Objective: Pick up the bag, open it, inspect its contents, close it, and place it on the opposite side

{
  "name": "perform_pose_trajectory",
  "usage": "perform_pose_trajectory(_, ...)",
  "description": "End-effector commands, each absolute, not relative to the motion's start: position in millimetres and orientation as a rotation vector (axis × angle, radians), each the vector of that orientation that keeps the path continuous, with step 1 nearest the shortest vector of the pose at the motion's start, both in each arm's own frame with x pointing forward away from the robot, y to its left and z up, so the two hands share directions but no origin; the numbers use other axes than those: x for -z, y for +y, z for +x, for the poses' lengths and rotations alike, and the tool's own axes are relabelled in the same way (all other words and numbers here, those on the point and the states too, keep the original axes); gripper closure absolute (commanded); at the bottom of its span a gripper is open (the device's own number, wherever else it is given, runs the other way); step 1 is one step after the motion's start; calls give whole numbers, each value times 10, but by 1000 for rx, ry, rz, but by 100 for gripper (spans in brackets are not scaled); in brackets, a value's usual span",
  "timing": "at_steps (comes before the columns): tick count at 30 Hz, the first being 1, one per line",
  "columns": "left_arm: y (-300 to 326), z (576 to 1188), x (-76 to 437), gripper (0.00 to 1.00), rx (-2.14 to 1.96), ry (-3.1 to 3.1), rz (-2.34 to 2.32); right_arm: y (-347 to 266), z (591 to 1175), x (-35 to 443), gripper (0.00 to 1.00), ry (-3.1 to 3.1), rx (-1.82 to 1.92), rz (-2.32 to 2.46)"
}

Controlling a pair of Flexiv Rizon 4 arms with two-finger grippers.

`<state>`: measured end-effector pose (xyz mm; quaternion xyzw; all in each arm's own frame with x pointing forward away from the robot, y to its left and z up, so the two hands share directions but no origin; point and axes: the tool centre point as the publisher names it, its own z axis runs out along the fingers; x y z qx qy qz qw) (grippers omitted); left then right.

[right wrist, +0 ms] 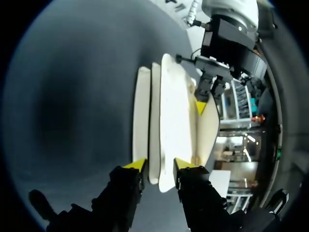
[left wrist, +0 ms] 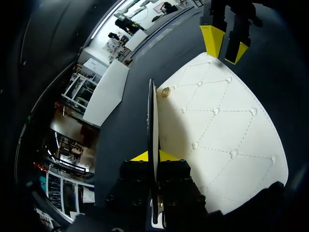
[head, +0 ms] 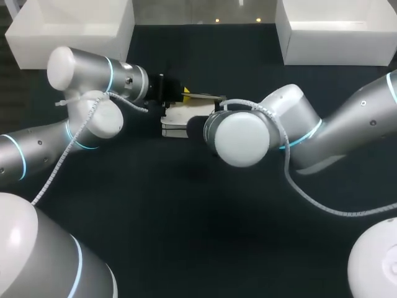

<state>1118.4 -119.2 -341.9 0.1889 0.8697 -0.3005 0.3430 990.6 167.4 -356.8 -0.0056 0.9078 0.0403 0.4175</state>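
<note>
A white quilted bag (head: 175, 121) lies on the dark table between my two arms. In the left wrist view its stitched face (left wrist: 217, 130) spreads beside my left gripper (left wrist: 153, 157), which is shut on the thin edge of the raised flap (left wrist: 152, 121). A small brass snap (left wrist: 165, 92) sits near that edge. My right gripper (right wrist: 158, 166) is at the bag's opposite end, open, its yellow tips straddling the bag's layered edge (right wrist: 159, 111). From the left wrist it shows as two yellow tips (left wrist: 224, 43) standing apart. In the head view the right wrist hides its own fingers.
Two white bins stand at the back of the table, one at the left (head: 74, 28) and one at the right (head: 335, 31). Dark table surface (head: 186, 217) stretches in front of the arms.
</note>
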Motion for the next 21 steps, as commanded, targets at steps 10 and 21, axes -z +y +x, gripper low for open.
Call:
perform_pose_trajectory(10, -1192, 11172, 3437, 100, 794, 2257, 517, 1607, 10122, 3681, 74, 2255, -135, 8)
perform_pose_trajectory(21, -1215, 11157, 3450, 100, 792, 2262, 532, 1612, 10164, 3682, 100, 2245, -144, 12)
